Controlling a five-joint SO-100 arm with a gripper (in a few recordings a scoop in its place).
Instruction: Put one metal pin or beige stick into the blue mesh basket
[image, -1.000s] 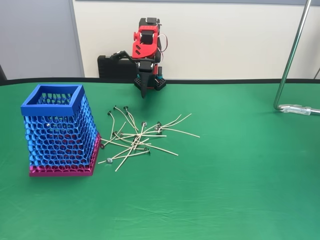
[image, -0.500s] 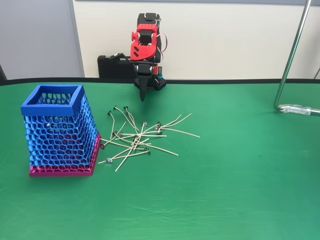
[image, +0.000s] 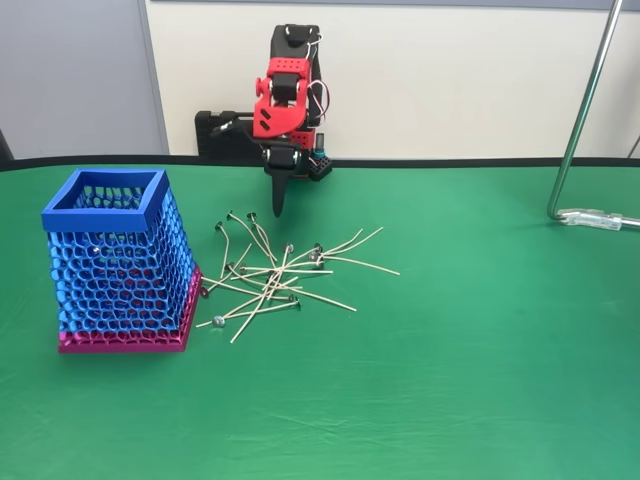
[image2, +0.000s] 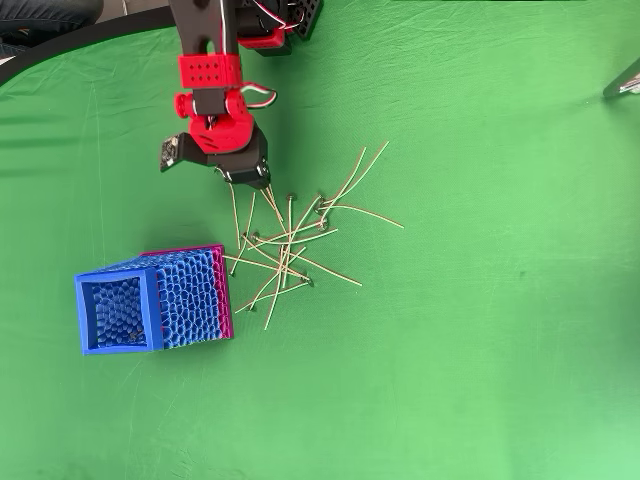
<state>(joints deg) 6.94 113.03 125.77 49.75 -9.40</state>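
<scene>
Several beige sticks with small grey metal heads lie in a loose crossed pile (image: 272, 275) on the green cloth, also seen from above as the same pile (image2: 288, 248). The blue mesh basket (image: 95, 218) stands upright on its pink base left of the pile; in the overhead view the basket (image2: 82, 315) is lower left of it. My gripper (image: 278, 207) points down, its black fingers together and holding nothing, just above the cloth behind the pile's far edge. From above, the gripper (image2: 252, 180) hovers close to the upper left stick ends.
A metal stand pole (image: 582, 105) with a clamp foot (image: 598, 218) stands at the right edge of the cloth. A black box (image: 215, 135) sits behind the arm's base against the wall. Open green cloth lies in front and to the right.
The arm has leaned forward and a little left, and the gripper tip has dropped lower toward the far edge of the pile. Sticks and basket have not moved.
</scene>
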